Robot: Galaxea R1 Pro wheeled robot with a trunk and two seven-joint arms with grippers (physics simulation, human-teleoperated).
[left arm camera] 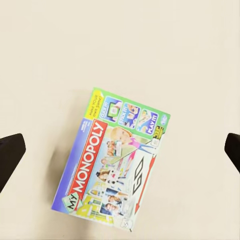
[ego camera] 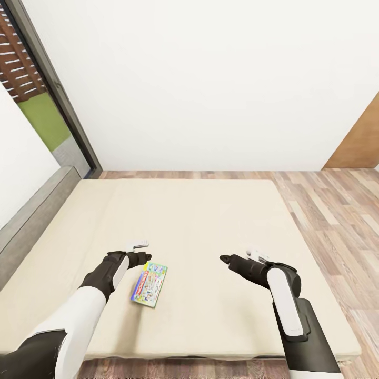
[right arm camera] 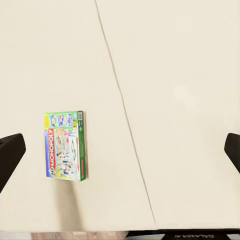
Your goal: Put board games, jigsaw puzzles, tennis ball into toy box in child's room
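A big bed (ego camera: 210,221) with a plain beige top takes up most of the room here, with a grey headboard (ego camera: 31,216) along one side and wood floor (ego camera: 337,205) past it. One board game (ego camera: 150,284) lies flat on the bed, near the robot's edge, and the box says "My Monopoly" with a green border and lots of little pictures. The left gripper (ego camera: 141,251) hangs over the bed just beside the game, a bit above it, not touching it. In the left wrist view its two dark fingertips (left arm camera: 10,157) sit far apart at the edges, so the claw is wide, with the game (left arm camera: 115,162) below between them. The right gripper (ego camera: 237,259) floats over the bare bed, well apart from the game. Its fingertips (right arm camera: 10,160) also look spread wide, though from the head view I can't really tell. The same game (right arm camera: 65,146) shows off to one side there.
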